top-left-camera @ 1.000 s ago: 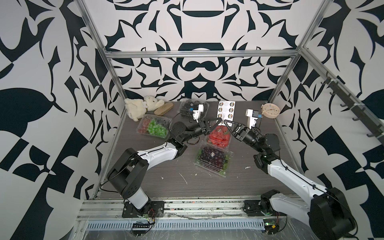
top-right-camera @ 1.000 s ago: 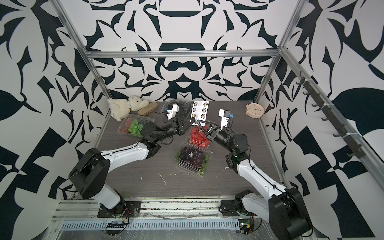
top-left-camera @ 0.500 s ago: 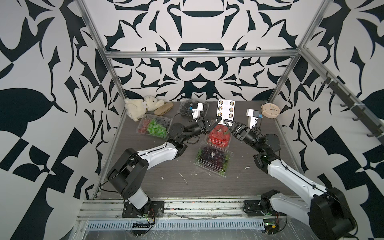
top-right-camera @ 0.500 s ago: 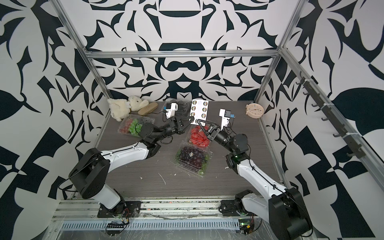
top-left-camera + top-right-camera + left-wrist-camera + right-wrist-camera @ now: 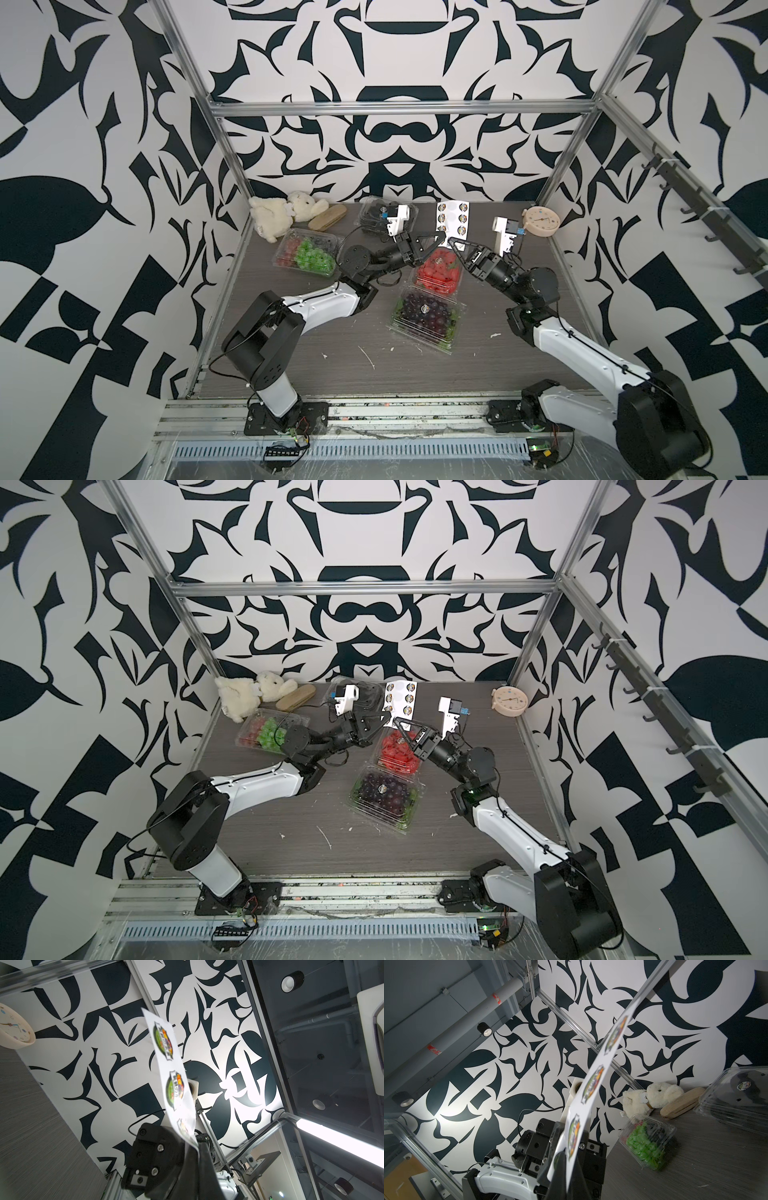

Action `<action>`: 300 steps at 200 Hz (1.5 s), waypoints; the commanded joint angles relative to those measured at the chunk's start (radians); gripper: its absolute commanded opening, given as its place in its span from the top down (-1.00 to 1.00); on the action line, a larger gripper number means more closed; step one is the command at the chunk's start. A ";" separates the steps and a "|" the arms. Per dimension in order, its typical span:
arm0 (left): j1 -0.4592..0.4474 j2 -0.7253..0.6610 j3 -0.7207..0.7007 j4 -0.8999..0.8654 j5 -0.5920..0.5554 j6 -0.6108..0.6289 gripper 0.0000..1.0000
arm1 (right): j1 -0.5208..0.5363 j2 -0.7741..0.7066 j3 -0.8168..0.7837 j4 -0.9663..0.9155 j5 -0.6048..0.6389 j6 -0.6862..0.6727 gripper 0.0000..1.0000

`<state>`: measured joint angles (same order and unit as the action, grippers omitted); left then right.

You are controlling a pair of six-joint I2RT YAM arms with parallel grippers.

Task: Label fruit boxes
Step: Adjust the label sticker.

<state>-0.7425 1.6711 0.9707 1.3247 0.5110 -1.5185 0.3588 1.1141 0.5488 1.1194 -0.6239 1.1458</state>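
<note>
The grey table (image 5: pixel 291 353) is carrying four clear clamshell fruit boxes. The purple-grape box (image 5: pixel 428 318) is sitting nearest the front with the strawberry box (image 5: pixel 438 274) just behind it. The mixed green-grape box (image 5: pixel 309 255) is lying off to the left beside a plush toy (image 5: pixel 278 214), and the black-berry box (image 5: pixel 372 212) is resting at the back, partly hidden by the left wrist camera. Above the far end of the strawberry box, the two arms are meeting tip to tip. The left gripper (image 5: pixel 440 240) and the right gripper (image 5: pixel 455 243) are each clenching the lower edge of the sticker sheet (image 5: pixel 453 216), as both wrist views confirm. This is keeping the sheet upright and off the table, probably so that it stays steady while one pincer shifts to peel a label. A round sticker (image 5: pixel 424 308) is already showing on the purple-grape lid, and others are showing on the strawberry and black-berry lids. None is visible on the mixed box, so that one is likely awaiting its label.
</note>
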 commanded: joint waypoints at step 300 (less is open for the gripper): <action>0.002 0.052 0.003 0.057 -0.003 -0.029 1.00 | 0.007 -0.020 0.007 0.134 -0.008 -0.003 1.00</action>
<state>-0.7418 1.7107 0.9756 1.3838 0.5014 -1.5482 0.3588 1.1263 0.5468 1.1656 -0.6235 1.1591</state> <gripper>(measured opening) 0.040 0.039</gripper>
